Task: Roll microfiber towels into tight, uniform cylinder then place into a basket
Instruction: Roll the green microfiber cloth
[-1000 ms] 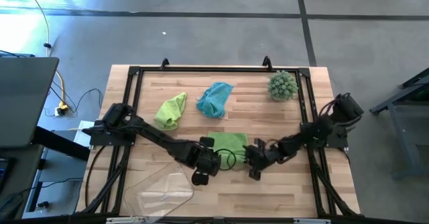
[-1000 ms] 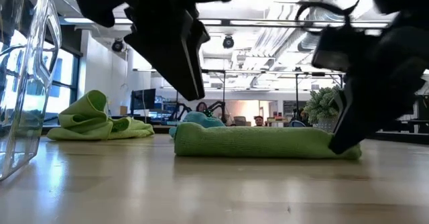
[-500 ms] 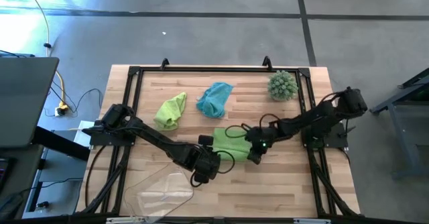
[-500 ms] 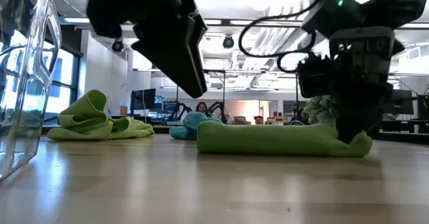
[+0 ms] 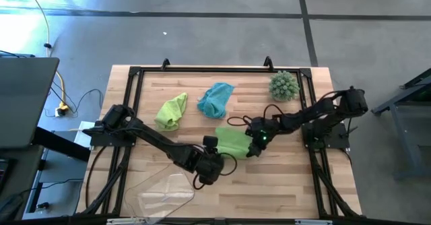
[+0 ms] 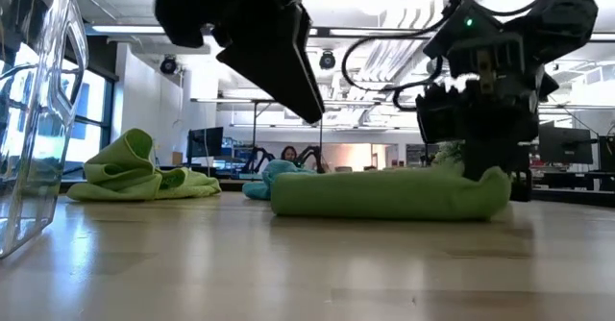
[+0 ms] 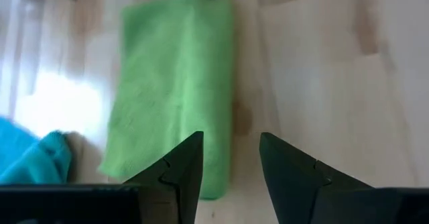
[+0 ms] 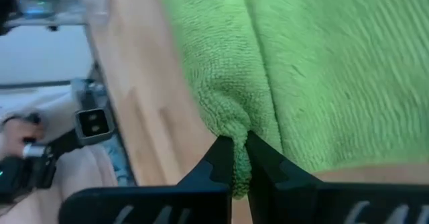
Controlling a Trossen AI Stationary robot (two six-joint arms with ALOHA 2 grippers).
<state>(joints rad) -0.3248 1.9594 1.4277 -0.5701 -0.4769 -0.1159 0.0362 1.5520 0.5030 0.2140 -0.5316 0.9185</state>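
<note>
A folded lime green towel [image 5: 232, 144] lies flat on the table's middle; it also shows in the low view [image 6: 384, 194] and the left wrist view [image 7: 174, 83]. My right gripper [image 5: 254, 141] is shut on its right end. My left gripper [image 5: 210, 168] is open and empty, above the table by the towel's near left corner, its fingers [image 7: 181, 170] short of the cloth. A second lime green towel [image 5: 172, 110] and a teal towel [image 5: 215, 98] lie crumpled at the far side. The clear basket [image 5: 165, 191] is at the near left. My right gripper pinches a thick folded edge of the lime green towel [image 8: 236, 133] between its two fingers, at the towel's right end [image 6: 485, 188]. The fingers come from above, pointing down. The cloth bunches at the fingertips; the rest of the towel lies on the table.
A spiky grey-green ball [image 5: 284, 85] sits at the far right corner. The basket's clear wall [image 6: 34, 119] stands close at the low view's left. A black frame [image 5: 202, 70] runs round the table's edges. Bare wood lies near the front right.
My right gripper has gone toward the table's far edge, taking the lime green towel's right end with it; the towel has shifted a little toward the far edge. My left gripper has drifted slightly toward the right.
</note>
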